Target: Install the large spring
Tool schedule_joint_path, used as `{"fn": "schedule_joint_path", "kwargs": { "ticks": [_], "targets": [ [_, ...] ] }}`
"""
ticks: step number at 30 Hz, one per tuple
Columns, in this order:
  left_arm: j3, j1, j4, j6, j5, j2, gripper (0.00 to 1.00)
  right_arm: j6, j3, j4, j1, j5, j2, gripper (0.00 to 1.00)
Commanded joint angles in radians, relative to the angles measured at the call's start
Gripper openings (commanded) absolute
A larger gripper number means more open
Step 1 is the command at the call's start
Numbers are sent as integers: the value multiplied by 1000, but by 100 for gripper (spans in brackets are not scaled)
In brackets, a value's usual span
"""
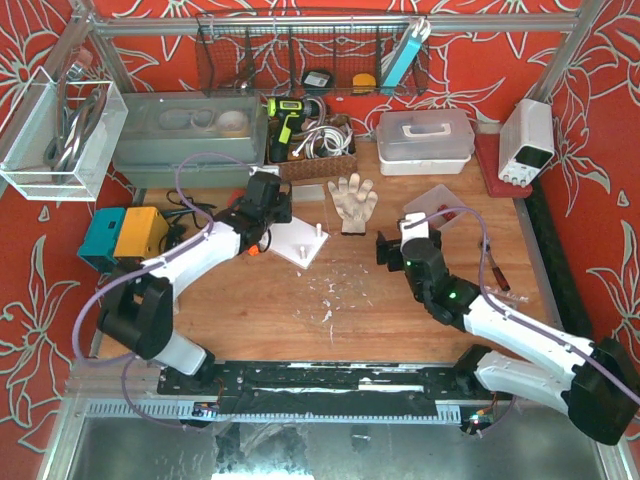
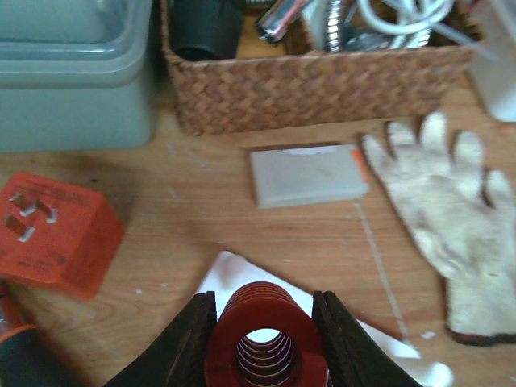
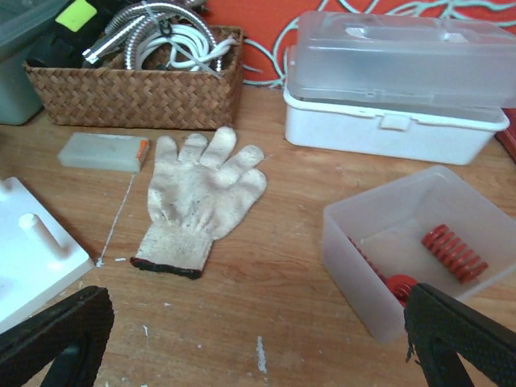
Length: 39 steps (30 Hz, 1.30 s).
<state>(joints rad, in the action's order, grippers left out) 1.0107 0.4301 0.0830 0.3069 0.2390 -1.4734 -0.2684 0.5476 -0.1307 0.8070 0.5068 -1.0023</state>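
As only its wrist view shows, the left gripper [image 2: 263, 305] clamps a large red coil spring [image 2: 264, 343]; the right gripper's [image 3: 258, 334] jaws gape, clear plastic tub [image 3: 348, 230] at their 2 o'clock

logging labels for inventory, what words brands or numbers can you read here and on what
No text can be read in any view.
orange block: pale markings on its top face, too blurred to read.
bench power supply: front panel markings too small to read.
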Motion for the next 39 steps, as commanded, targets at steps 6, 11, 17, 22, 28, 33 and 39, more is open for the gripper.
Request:
{"fn": "schedule_joint_path", "kwargs": {
  "ticks": [6, 11, 17, 22, 28, 33, 39],
  "targets": [
    [107, -73, 23, -59, 44, -105, 0, -44, -40, 2, -11, 74, 54, 99],
    [141, -73, 44, -45, 25, -151, 0, -46, -37, 7, -14, 85, 41, 99],
    [169, -73, 53, -45, -14, -201, 0, -44, -35, 7, -15, 81, 36, 99],
    [179, -73, 66, -50, -7, -229, 0, -40, -34, 5, -17, 79, 30, 99],
    [181, -73, 56, -49, -19, -255, 0, -37, -35, 3, -17, 74, 29, 99],
    [190, -73, 47, -59, -12, -282, 2, -34, -34, 3, -17, 73, 31, 99],
    [203, -73, 45, -60, -5, -320, 7, -31, -35, 2, -18, 69, 35, 99]
  ]
}}
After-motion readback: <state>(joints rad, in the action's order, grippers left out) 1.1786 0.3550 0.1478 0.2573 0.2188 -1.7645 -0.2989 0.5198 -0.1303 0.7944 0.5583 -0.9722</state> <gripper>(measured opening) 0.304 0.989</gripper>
